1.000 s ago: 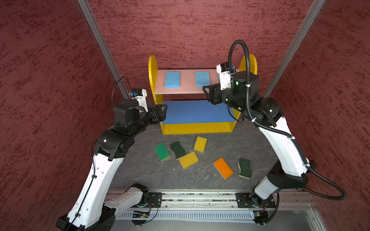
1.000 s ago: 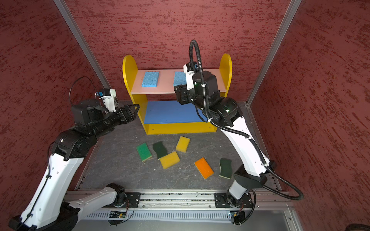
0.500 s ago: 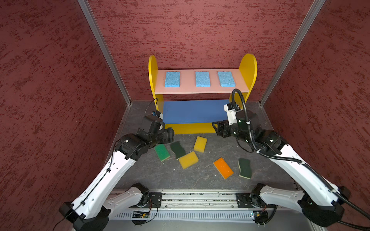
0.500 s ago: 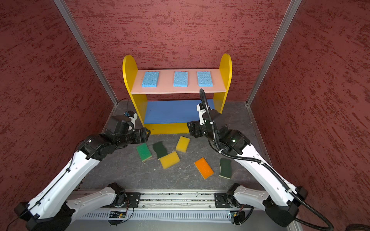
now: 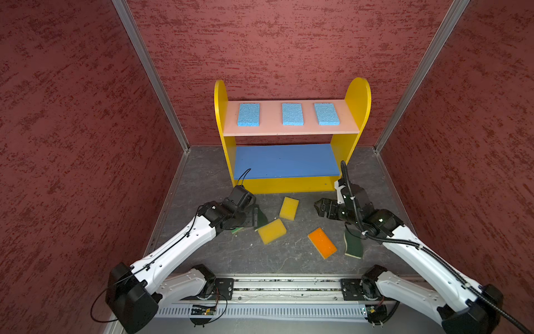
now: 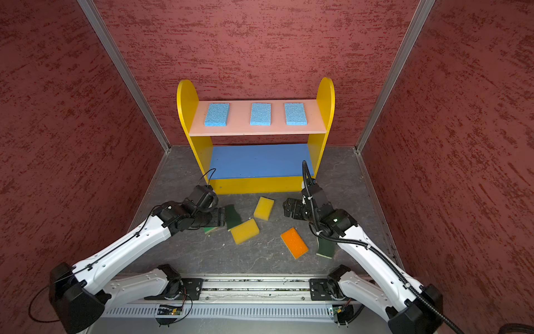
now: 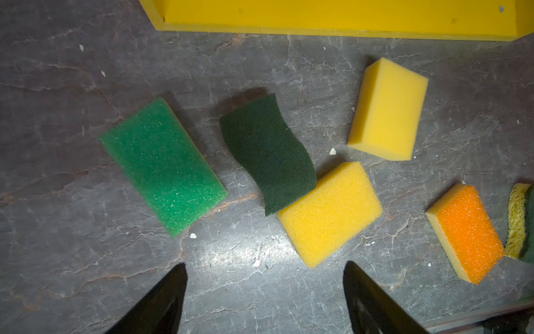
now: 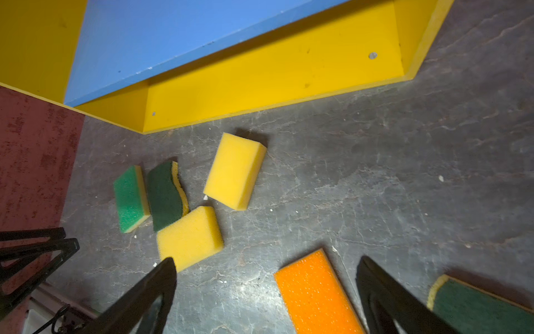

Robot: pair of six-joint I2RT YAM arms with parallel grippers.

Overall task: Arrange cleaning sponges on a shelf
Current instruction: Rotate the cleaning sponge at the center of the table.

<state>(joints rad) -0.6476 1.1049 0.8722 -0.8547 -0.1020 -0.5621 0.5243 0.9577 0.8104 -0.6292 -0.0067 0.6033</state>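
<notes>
Down from the yellow-sided shelf (image 5: 358, 95), my left claw (image 7: 264, 266) hangs released, empty, over the grey tabletop (image 7: 86, 57) near the bright green foam sponge (image 7: 161, 166). My right claw (image 8: 267, 260), likewise released, nears the orange-topped foam sponge (image 8: 315, 292). Three light blue porous sponges (image 5: 292, 114) line the pink top board (image 5: 271, 127), seemingly sorted by kind. No lettering is legible.

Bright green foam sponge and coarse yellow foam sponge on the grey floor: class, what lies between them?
A dark green wavy-edged sponge, seen clearly in the left wrist view.
</notes>
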